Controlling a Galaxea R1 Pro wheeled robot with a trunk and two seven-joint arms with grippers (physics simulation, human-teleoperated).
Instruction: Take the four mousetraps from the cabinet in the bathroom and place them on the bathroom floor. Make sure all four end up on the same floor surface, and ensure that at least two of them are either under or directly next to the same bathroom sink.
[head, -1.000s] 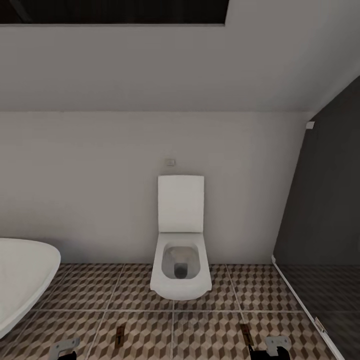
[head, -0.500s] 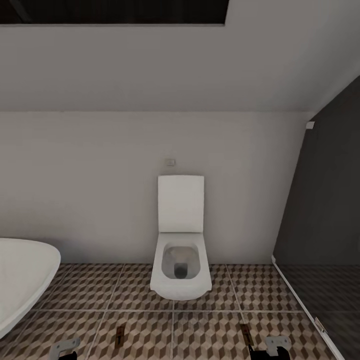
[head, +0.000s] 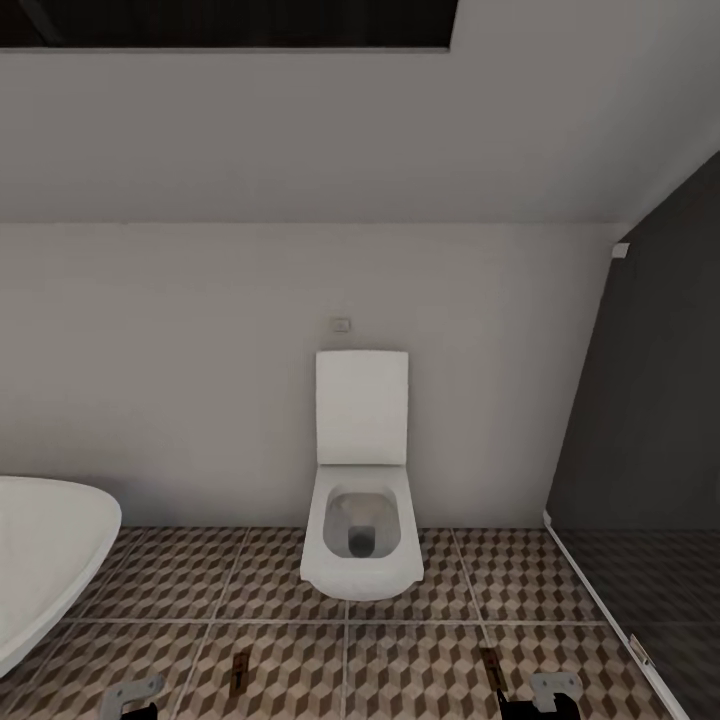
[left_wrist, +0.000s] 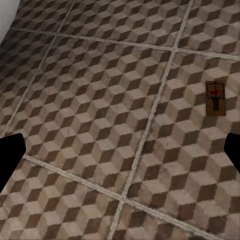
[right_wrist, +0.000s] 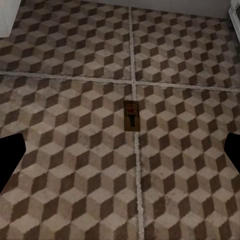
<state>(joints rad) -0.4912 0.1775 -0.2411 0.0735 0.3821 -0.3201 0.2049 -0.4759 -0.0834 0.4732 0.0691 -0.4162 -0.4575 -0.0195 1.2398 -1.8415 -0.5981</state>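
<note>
Head view faces a white wall with a toilet (head: 362, 520) standing against it, lid raised, bowl open. A small plate (head: 342, 324) is fixed to the wall above the lid. The curved white bathtub (head: 45, 560) comes in from the robot's left; a dark glass panel (head: 650, 420) closes off the robot's right. The bathroom floor (head: 290, 590) is tiled in a brown, beige and cream cube pattern with pale grout lines. Two mousetraps lie flat on these tiles in front of the toilet: one mousetrap (head: 239, 672) toward the left, a second mousetrap (head: 491, 665) toward the right, well apart from each other, neither touching the toilet or the tub. At the bottom edge of the head view, the left gripper (head: 132, 694) sits just left of the first trap and the right gripper (head: 555, 690) just right of the second; both hang above the floor. Left wrist view: left trap (left_wrist: 215, 98) lies on a tile, red mark and dark wire visible, off to one side of the fingers; dark fingertips (left_wrist: 9, 160) sit at opposite edges of the picture, spread wide with nothing between them. Right wrist view: right trap (right_wrist: 132, 115) lies across a grout line, near a tile crossing; the fingertips (right_wrist: 10, 159) likewise stand far apart, holding nothing.
</note>
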